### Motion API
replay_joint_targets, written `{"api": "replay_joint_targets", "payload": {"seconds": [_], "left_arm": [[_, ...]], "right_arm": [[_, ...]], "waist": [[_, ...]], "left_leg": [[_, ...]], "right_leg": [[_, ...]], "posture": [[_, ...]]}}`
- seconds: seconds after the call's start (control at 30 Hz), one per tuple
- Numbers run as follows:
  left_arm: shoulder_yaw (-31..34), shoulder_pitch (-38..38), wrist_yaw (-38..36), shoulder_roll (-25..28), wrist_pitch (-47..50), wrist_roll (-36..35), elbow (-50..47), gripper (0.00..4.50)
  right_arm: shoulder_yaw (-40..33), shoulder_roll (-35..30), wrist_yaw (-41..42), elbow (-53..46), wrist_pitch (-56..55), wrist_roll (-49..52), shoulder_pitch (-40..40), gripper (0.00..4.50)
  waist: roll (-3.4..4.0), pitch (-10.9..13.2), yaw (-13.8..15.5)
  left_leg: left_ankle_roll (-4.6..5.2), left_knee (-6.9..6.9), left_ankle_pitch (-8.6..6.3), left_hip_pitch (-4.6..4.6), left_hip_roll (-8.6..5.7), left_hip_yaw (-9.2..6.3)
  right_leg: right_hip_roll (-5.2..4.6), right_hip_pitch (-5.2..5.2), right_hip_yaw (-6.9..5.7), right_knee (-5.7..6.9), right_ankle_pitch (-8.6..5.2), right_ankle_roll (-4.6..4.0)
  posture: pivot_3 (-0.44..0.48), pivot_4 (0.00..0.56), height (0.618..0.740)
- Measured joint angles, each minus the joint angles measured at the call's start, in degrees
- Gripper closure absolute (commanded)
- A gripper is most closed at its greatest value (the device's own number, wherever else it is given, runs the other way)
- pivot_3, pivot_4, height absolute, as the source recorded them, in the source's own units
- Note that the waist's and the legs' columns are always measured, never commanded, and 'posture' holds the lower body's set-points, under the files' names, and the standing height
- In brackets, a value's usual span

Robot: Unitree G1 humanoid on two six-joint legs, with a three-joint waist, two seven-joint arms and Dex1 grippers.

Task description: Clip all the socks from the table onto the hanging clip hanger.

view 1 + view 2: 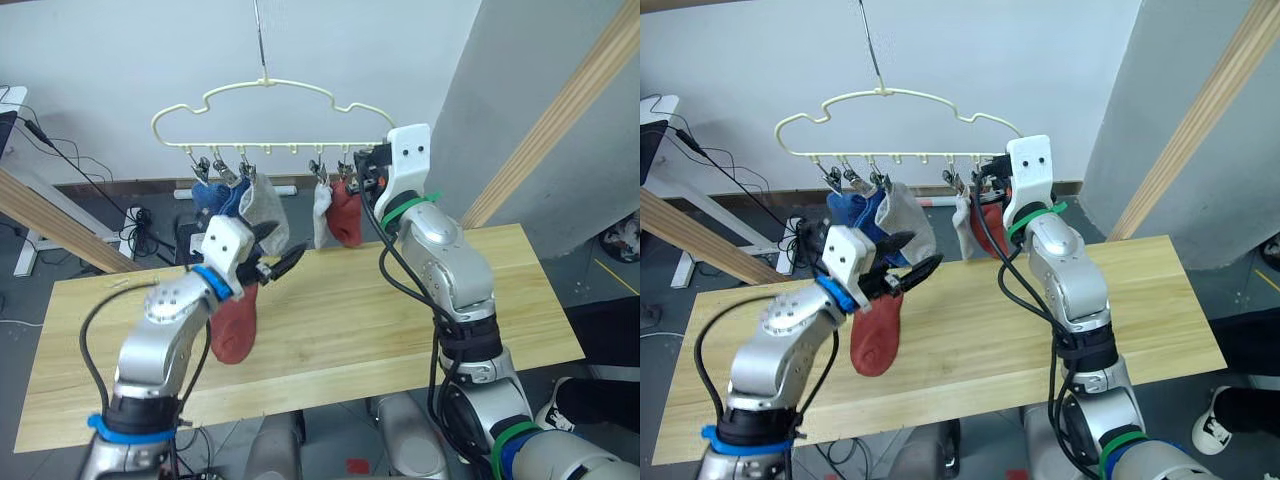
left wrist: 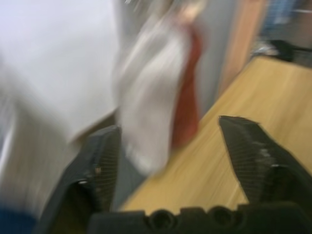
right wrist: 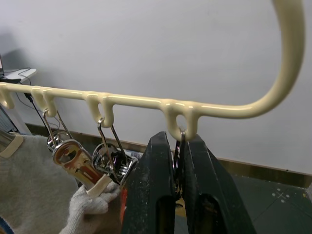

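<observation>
- A pale yellow-green clip hanger (image 1: 268, 110) with a cloud-shaped outline is hanging by its hook above the far edge of the light wooden table (image 1: 380, 330).
- Two blue socks (image 1: 212, 199) and a light grey sock (image 1: 262, 205) are dangling from the clips toward the hanger's left end; another light grey sock (image 1: 322, 213) and a rust-red sock (image 1: 346, 216) are hanging side by side toward its right end.
- The right gripper (image 3: 178, 161) is reaching up to the bar's right end, its two black fingers (image 3: 158, 185) pinching the last metal clip (image 3: 178, 151) just below its loop on the bar.
- The left gripper (image 1: 272, 262) is hovering over the table in front of the hung socks, its fingers spread wide in the left wrist view, nothing between them there.
- A second rust-red sock (image 1: 234, 325) is showing just below the left gripper, lying flat on the tabletop; the gripper is not touching it.
</observation>
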Motion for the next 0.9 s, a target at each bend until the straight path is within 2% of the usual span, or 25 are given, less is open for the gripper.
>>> {"api": "replay_joint_targets", "payload": {"seconds": [0.2, 0.37, 0.6, 0.7, 0.9], "left_arm": [[7.09, 2.11, 13.33, -5.72, -0.28, 3.27, 10.71, 0.01], [8.20, 0.79, 15.07, -7.71, -0.47, 3.17, 17.72, 0.01], [7.21, -4.03, 16.35, -7.88, -0.60, 4.76, 24.16, 0.01], [6.23, -4.77, 17.56, -7.76, -0.59, 6.56, 25.47, 0.57], [3.14, -4.42, 18.12, -7.03, -0.45, 9.85, 25.56, 2.07]], "right_arm": [[0.02, -0.59, 0.18, 0.00, 0.17, 0.05, 0.00, 4.50], [0.04, -0.60, 0.28, 0.00, 0.27, 0.09, -0.01, 4.50], [0.12, -0.66, 0.35, 0.00, 0.55, 0.15, -0.01, 4.50], [0.13, -0.62, 0.35, 0.00, 0.59, 0.21, -0.01, 4.50], [0.08, -0.39, 0.35, 0.00, 0.76, 0.68, -0.01, 4.50]], "waist": [[-0.04, -0.03, 0.16], [-0.06, -0.04, 0.17], [-0.06, -0.05, 0.12], [-0.04, -0.16, 0.04], [0.06, -0.74, 0.02]], "left_leg": [[0.00, 0.06, 0.01, 0.00, -0.02, -0.03], [0.00, 0.06, 0.01, 0.00, -0.02, -0.02], [0.00, 0.06, 0.01, 0.01, -0.02, -0.01], [0.00, 0.06, 0.01, 0.07, -0.01, 0.04], [0.00, 0.06, 0.01, 0.13, -0.02, 0.04]], "right_leg": [[0.00, 0.03, -0.04, 0.03, 0.11, -0.06], [0.00, 0.03, -0.05, 0.02, 0.13, -0.06], [0.00, 0.03, -0.04, 0.02, 0.13, -0.06], [0.00, 0.04, 0.00, 0.06, 0.13, -0.07], [0.00, 0.07, 0.00, 0.10, 0.13, -0.06]], "posture": [[-0.209, 0.283, 0.733], [-0.209, 0.284, 0.733], [-0.218, 0.287, 0.733], [-0.223, 0.286, 0.733], [-0.220, 0.285, 0.733]]}}
